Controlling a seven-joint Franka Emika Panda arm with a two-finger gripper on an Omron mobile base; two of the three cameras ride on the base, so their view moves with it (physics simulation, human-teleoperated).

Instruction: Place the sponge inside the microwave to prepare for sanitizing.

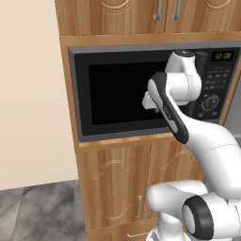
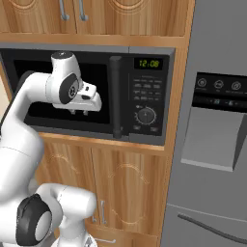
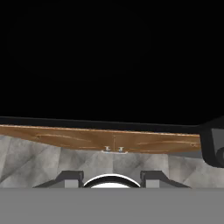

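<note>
The microwave [image 2: 87,91] sat built into the wooden cabinetry with its black-windowed door closed, bar handle [image 2: 116,96] at about 3 o'clock of the window. The claw [image 2: 81,112] hung close before that window, fingers pointing down; whether they were spread or pressed together I cannot tell. The sponge was not visible, so its place is unknown. It would likely be light, soft and compressible, best pinched gently across its narrow sides. The door probably needed opening first.

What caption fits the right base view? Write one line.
Arm's gripper hovers before the closed microwave, beside its bar handle.
</note>
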